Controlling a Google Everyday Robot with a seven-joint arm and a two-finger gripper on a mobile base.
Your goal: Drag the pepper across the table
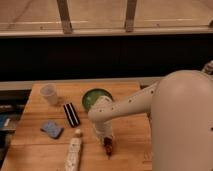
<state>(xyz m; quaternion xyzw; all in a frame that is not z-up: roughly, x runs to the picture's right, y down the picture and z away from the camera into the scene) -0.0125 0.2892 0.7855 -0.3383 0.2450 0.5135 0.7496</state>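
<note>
hand (107, 144): down at the desk's (131, 145) front edge, right over the pepper (108, 147); can't tell its state
pepper: near the front edge, around the middle
tip: honestly, keep steady downward contact and slide slowly so it doesn't slip out

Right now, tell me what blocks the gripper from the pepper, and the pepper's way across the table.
Nothing stands between them: the gripper is down on the pepper. Leftward on the table, the white bottle lies close by in the path. Toward the right, the wood looks bare until the arm hides it.
</note>
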